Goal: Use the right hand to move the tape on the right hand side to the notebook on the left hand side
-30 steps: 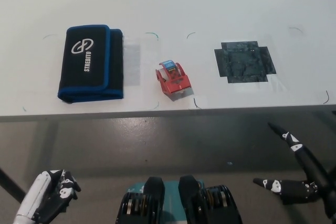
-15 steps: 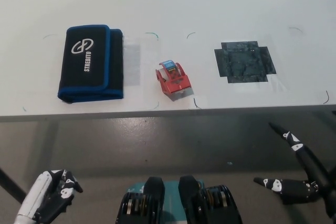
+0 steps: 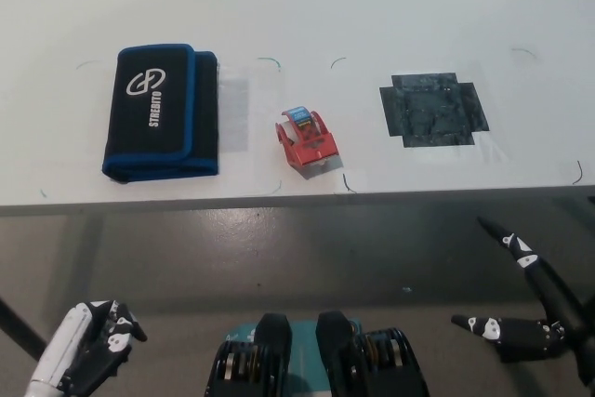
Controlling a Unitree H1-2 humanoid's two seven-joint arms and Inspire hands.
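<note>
Surface: white, flat
Left side: black pouch with blue edge
Middle: small red tape holder
Right side: black taped patch

White table seen from above, front edge crossing the lower half of the view. Small dark pen arcs marked on its surface. A patch of black tape strips stuck flat at right. Grey floor seen below the edge.

bare table beyond red tape dispenser, black folded case left, flat black patch right
</note>
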